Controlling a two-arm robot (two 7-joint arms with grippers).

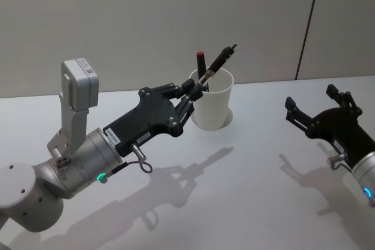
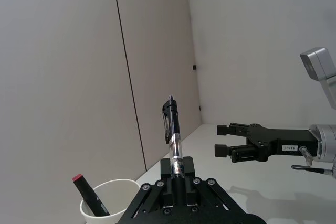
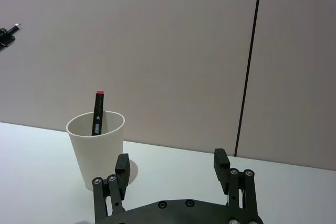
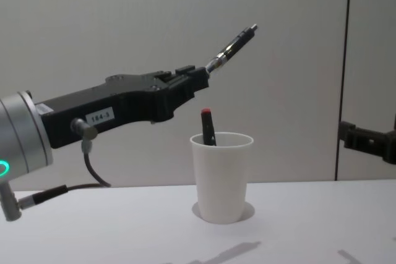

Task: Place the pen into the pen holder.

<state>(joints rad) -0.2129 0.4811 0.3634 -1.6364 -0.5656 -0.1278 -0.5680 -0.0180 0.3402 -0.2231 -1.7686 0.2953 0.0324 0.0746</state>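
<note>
Head view: the pen holder (image 1: 212,106), a white cup on the table (image 1: 234,191), is seen with a red-capped marker (image 1: 200,62) standing inside. The pen (image 1: 221,61) is clamped between the fingers of the left gripper (image 1: 199,86), higher than the cup's rim. Left wrist view: the pen is gripped by one end, clip end outward. Right wrist view: the right gripper (image 3: 171,162) is shown apart from the cup, fingers spread, nothing held. Chest view: the pen is held tilted above the cup, clear of it.
</note>
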